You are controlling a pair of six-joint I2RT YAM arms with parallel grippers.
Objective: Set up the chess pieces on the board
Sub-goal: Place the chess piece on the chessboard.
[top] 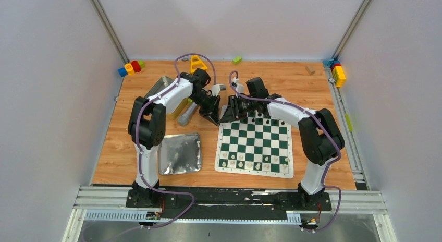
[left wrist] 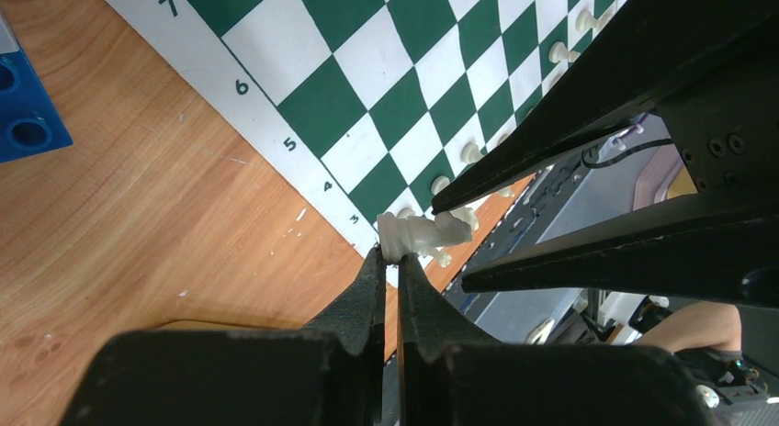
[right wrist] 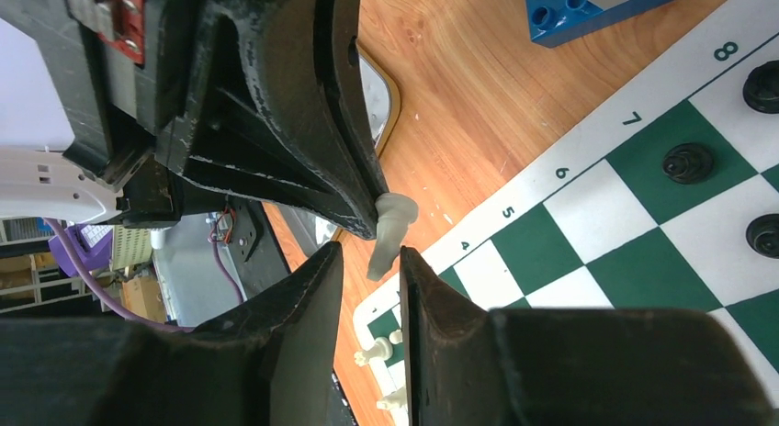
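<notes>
The green and white board (top: 255,143) lies right of centre. Cream-white pieces (top: 250,164) stand along its near rows and black pieces (top: 260,117) along its far edge. Both grippers meet above the board's far left corner. My left gripper (left wrist: 390,254) is shut on the base of a cream-white chess piece (left wrist: 421,233) and holds it in the air. My right gripper (right wrist: 367,259) is open. Its fingertips stand on either side of that piece's (right wrist: 389,231) free end without clearly touching it. In the top view the two grippers hide the piece.
A shiny silver tray (top: 180,153) lies left of the board, with a second tray (top: 161,88) behind the left arm. Coloured blocks sit along the back edge (top: 131,68) and at the back right (top: 338,72). A blue block (right wrist: 588,8) lies near the board's far corner.
</notes>
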